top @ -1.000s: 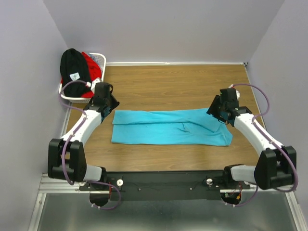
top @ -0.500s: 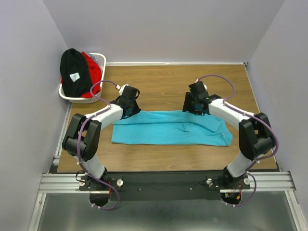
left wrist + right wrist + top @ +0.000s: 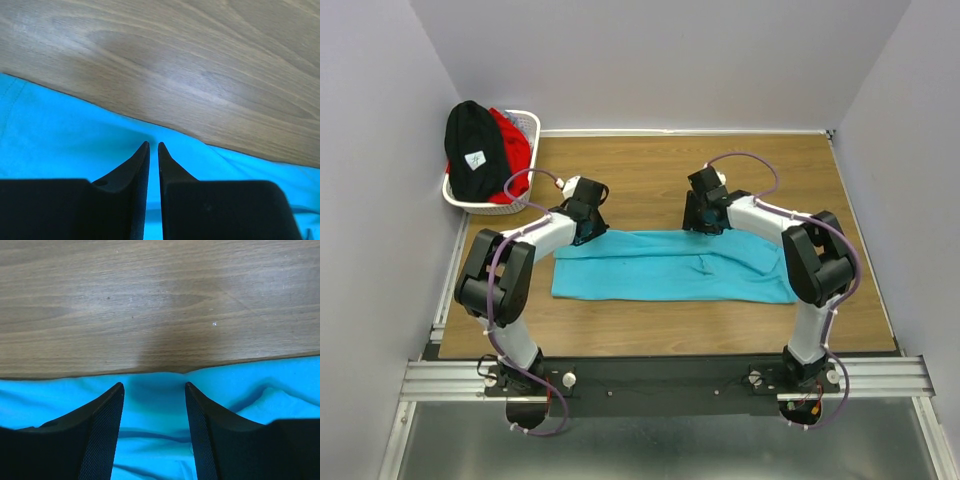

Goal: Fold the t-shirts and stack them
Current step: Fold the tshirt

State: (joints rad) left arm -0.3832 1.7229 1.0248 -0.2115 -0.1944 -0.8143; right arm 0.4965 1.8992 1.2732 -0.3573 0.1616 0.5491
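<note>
Free passage over the wooden table [image 3: 650, 165] beyond the turquoise t-shirt [image 3: 660, 275]; heaped white basket [image 3: 470, 205] at far-left corner.

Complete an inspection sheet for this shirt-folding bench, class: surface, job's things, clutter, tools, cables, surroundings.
Surface: wooden table, bare boards beyond the cloth.
Job's things: turquoise t-shirt lies as a long flat band mid-table; black t-shirt and red t-shirt are heaped in the white basket at the far left corner.
Clutter: nothing seen.
Grippers: left tool almost shut at the turquoise shirt's far edge, and whether it pinches cloth is unclear; right tool open, straddling the same edge.
Cables: purple cables loop above both arms, off the cloth.
Surroundings: plain pale walls on three sides; metal rail at the near edge.
</note>
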